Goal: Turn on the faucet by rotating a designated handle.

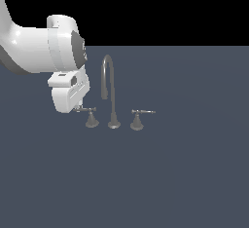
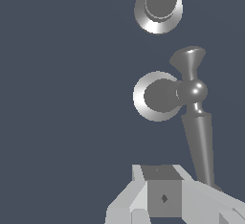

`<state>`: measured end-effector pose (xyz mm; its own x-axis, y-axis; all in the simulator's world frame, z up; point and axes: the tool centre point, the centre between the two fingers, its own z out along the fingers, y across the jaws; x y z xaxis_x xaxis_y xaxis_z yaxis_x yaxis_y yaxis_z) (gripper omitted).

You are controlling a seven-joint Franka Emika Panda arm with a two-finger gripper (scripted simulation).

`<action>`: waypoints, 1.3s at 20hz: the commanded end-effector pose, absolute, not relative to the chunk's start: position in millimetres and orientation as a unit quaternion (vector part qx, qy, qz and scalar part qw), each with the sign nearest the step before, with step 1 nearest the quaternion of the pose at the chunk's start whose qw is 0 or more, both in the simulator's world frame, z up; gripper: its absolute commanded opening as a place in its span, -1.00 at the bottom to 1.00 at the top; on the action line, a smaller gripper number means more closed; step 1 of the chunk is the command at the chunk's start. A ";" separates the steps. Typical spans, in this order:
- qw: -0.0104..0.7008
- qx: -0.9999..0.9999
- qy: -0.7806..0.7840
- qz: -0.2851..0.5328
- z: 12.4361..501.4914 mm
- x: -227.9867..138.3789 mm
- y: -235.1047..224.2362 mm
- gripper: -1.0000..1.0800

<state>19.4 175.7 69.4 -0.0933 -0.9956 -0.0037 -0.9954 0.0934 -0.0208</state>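
The handle (image 2: 198, 137) rod's tip is hidden behind the end effector (image 2: 165, 196), itself cut off by the wrist view's six o'clock edge.

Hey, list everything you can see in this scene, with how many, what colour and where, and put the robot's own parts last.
faucet: one set, grey metal, standing on the surface near the middle of the exterior view.
spout: one, grey, tall thin gooseneck on a round base, between the two levers.
handle: one, grey lever on a flared cone base, on the exterior view's left of the spout, right beside the gripper.
twin lever: one, grey, on the exterior view's right of the spout, rod pointing right.
surface: one, dark blue-grey, flat, under everything.
arm: one, white with grey bands, coming in from the exterior view's upper left.
gripper: one, light grey, low by the handle's rod; open or shut cannot be told.
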 end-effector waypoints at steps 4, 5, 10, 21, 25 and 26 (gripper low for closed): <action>0.004 -0.673 0.739 -0.004 67.7 0.7 172.5 -1.00; 0.003 -0.674 0.739 -0.003 67.4 -2.6 172.3 -1.00; 0.002 -0.674 0.738 -0.002 66.2 -19.8 171.2 -1.00; 0.004 -0.677 0.736 -0.002 67.2 -37.9 158.2 -1.00; 0.002 -0.676 0.737 -0.001 66.0 -48.2 143.5 -1.00; 0.001 -0.676 0.737 -0.001 65.7 -50.8 139.7 -1.00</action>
<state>-45.7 158.9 69.2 -0.0658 -0.9978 -0.0104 -0.9977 0.0660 -0.0139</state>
